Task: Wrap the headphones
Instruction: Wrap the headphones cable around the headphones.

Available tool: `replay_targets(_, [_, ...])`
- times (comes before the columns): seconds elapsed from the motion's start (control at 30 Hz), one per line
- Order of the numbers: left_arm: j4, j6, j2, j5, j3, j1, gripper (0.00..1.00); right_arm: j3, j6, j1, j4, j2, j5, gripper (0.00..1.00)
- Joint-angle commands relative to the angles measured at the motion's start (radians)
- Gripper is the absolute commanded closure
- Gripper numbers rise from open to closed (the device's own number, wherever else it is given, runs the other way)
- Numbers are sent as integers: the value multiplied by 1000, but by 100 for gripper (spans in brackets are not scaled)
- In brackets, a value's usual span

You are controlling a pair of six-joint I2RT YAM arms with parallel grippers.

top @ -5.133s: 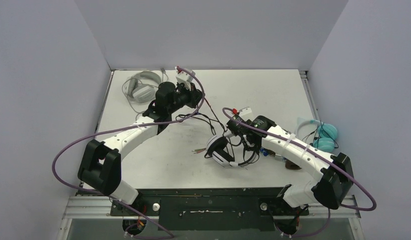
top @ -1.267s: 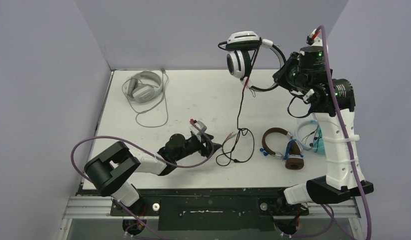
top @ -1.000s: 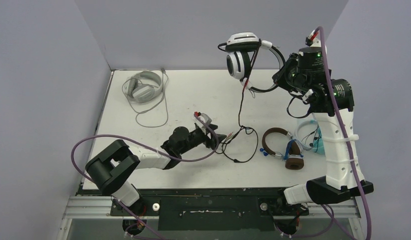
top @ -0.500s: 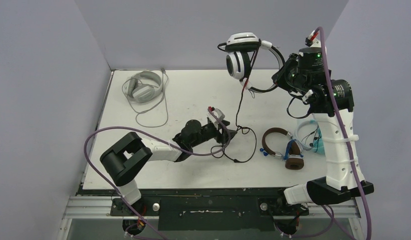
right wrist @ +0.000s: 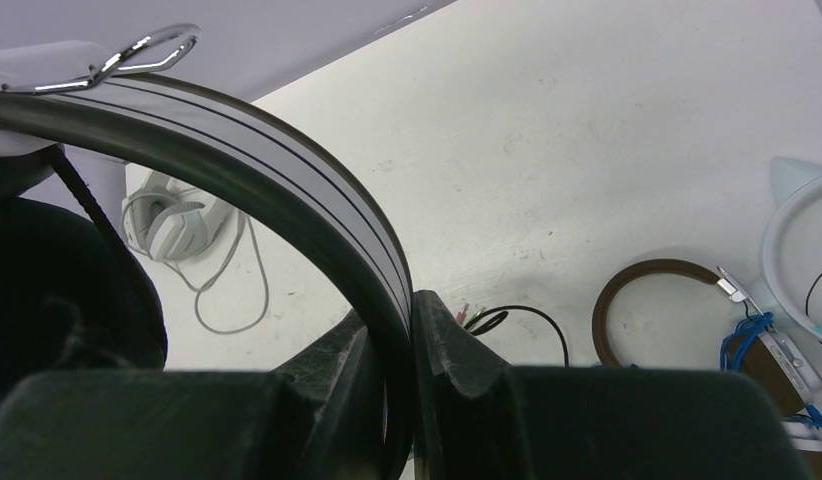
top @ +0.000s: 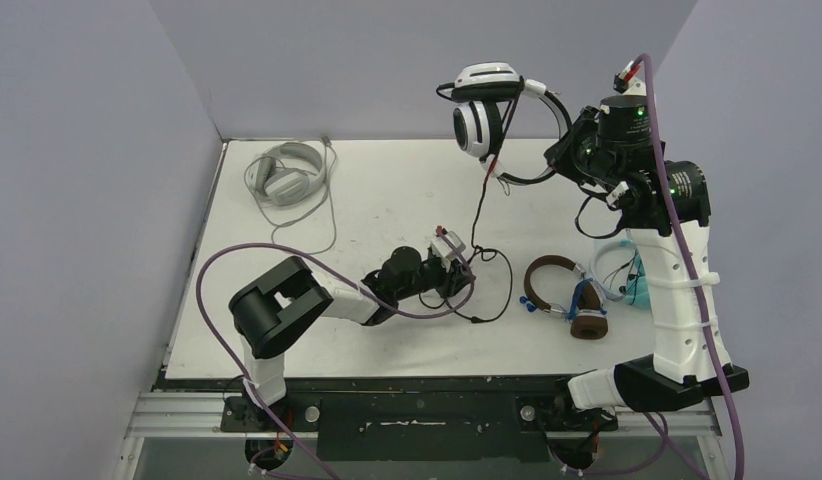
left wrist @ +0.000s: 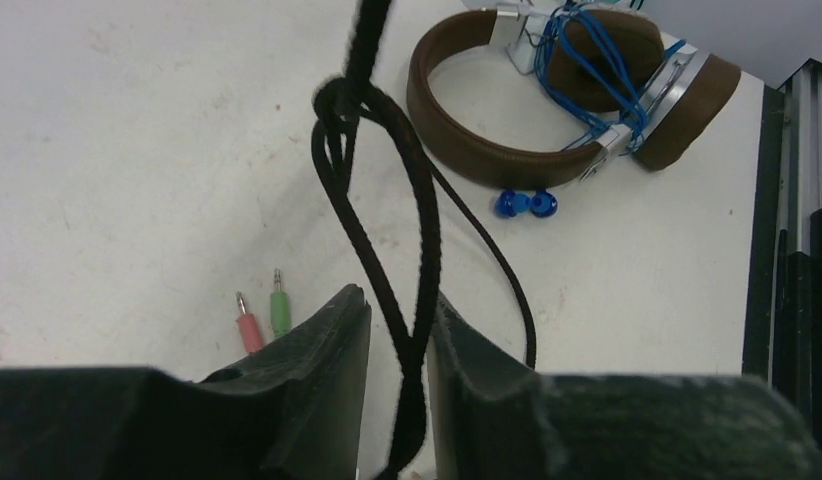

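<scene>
One black-and-white headset (top: pixel 477 125) hangs, band (right wrist: pixel 287 190) clamped in right end effector (right wrist: pixel 389 315); left end effector (left wrist: pixel 397 305) straddles cable (left wrist: pixel 339 100), grip unclear.

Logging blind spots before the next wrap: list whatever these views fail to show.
- Light teal headphones: top view, mostly behind the right arm; right wrist view cuts them at its edge.
- Left gripper on the black cable: left wrist view, jaws flank it, frame bottom cuts it off; contact unclear.
- Black-and-white headphones, earcups: right wrist view, only a dark blur at left.
</scene>
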Motion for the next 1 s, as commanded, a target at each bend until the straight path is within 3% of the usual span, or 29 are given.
replay_targets(0.0, [-39,14,12,-53,41,-3,83,33,41,-7,125,-46,-17,100])
replay_targets(0.07, [-43,25,-8,-99,9,3,91,41,38,-8,117,-45,-6,100])
replay_targets(0.2, [-59,-13,-48,-121,-83,59,93,70,35,-11,101,-43,17,100])
replay_targets(0.47, [-11,-236,-145,-80,-338,273,94,124,46,-17,98,-61,17,100])
replay_targets(0.67, [-169,-305,-209,-169,-357,401,95,166,60,-17,89,-85,37,100])
replay_targets(0.8, [-180,-383,-255,-198,-389,537,95,192,57,-16,68,-103,116,100])
replay_targets(0.97, [-188,-515,-335,-346,-458,671,94,194,56,-18,50,-112,140,100])
